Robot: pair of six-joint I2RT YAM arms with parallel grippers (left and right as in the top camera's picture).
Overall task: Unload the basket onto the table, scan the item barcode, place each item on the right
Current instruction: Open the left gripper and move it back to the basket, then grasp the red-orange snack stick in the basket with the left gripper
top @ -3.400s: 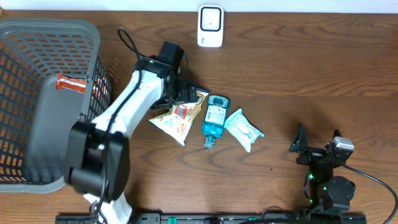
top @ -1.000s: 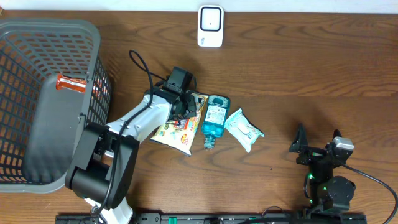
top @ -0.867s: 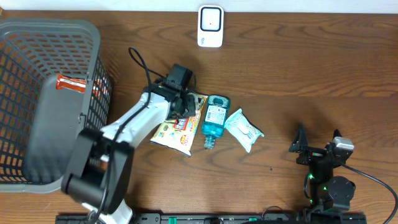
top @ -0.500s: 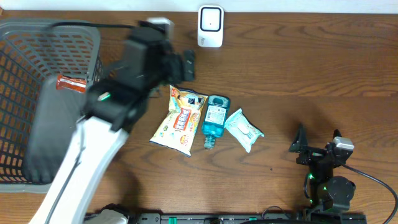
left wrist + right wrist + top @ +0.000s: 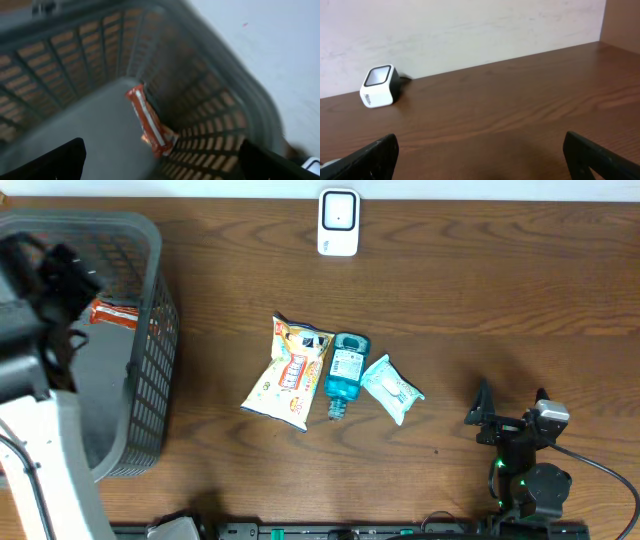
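Left claw (image 5: 162, 156) is now off the snack bag (image 5: 288, 372), above the basket (image 5: 158, 350) at 9 o'clock, wide open, empty. Bag lies centre of the surface (image 5: 500, 290), bottle (image 5: 346, 370) just beside at 3 o'clock. Right claw (image 5: 480, 155) open, empty.

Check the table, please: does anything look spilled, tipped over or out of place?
Only the blue bottle stands out: it lies on its side between the snack bag and the wipes pack. No liquid shows on the table around it.
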